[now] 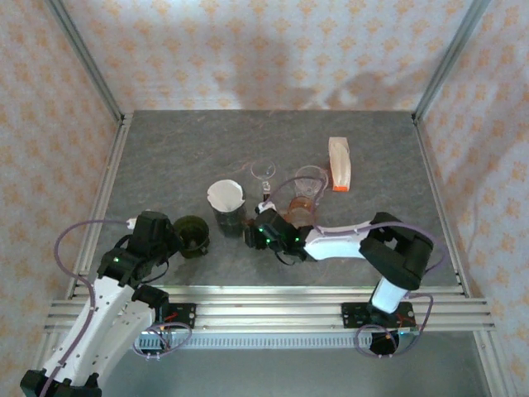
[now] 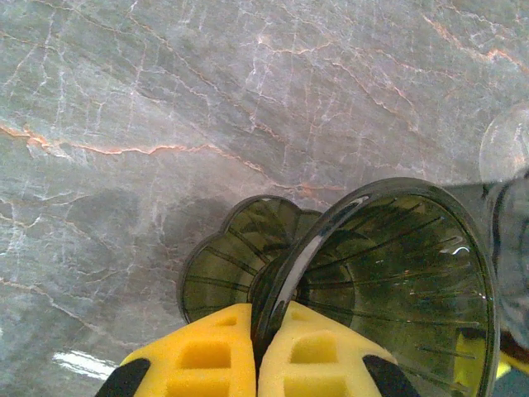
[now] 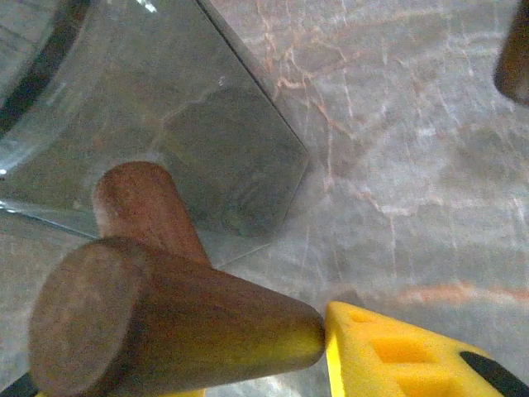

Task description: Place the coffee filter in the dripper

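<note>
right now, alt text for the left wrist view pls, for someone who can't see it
The left tool is shut on the rim of a dark green see-through dripper, one yellow finger on each side of its wall. The dripper's ribbed inside faces the camera, over a grey marbled table.

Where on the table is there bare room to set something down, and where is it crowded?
Bare: the back strip of the table beyond the glass, and the far left behind the green dripper. Crowded: the middle, from that dripper to the filter pack.
</note>
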Tool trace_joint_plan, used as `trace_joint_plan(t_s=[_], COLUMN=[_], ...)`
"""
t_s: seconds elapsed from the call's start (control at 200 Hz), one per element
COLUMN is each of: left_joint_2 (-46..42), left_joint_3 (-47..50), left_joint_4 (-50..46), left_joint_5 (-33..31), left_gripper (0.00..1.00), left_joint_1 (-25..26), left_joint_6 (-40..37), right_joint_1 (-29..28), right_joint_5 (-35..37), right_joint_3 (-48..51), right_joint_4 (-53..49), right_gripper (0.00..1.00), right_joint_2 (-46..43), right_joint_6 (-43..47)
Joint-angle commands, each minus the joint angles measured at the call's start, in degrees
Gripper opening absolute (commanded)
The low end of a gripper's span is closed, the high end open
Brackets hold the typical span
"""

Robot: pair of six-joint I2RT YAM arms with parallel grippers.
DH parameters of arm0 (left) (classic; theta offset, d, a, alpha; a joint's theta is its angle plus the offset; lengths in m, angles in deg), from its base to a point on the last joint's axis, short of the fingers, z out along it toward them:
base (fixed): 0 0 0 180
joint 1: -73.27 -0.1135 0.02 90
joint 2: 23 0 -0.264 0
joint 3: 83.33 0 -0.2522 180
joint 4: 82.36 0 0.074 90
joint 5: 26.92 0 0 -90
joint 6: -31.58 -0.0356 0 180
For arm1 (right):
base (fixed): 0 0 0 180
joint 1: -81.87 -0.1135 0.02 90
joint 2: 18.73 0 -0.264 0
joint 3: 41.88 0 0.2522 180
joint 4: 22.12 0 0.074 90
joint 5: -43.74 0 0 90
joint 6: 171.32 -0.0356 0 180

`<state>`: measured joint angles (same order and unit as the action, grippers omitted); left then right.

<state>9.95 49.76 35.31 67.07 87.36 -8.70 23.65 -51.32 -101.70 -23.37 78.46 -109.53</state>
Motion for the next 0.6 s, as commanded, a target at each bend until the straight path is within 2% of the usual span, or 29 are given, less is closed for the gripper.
trace_joint_plan(t_s=[0.0, 0.591], left_joint_2=[-1.11, -2.76], left_joint_3=[0.45, 0.62], left_joint_4=[-2.33, -4.17], left_joint_5=[-1.69, -1.12], left_gripper=[0.0, 0.0], left_joint_1=[-0.64, -0.63], left_joint_6=[0.96, 0.91], right_joint_1=[0.63, 6.07], right_joint_5=[-0.64, -3.99], right_joint_3=[-3.81, -23.83], right_joint_4=[2.24, 0.89], right_gripper=[0.4, 0.39], right_joint_2=[2.56, 20.49], right_joint_6=[1.95, 4.16])
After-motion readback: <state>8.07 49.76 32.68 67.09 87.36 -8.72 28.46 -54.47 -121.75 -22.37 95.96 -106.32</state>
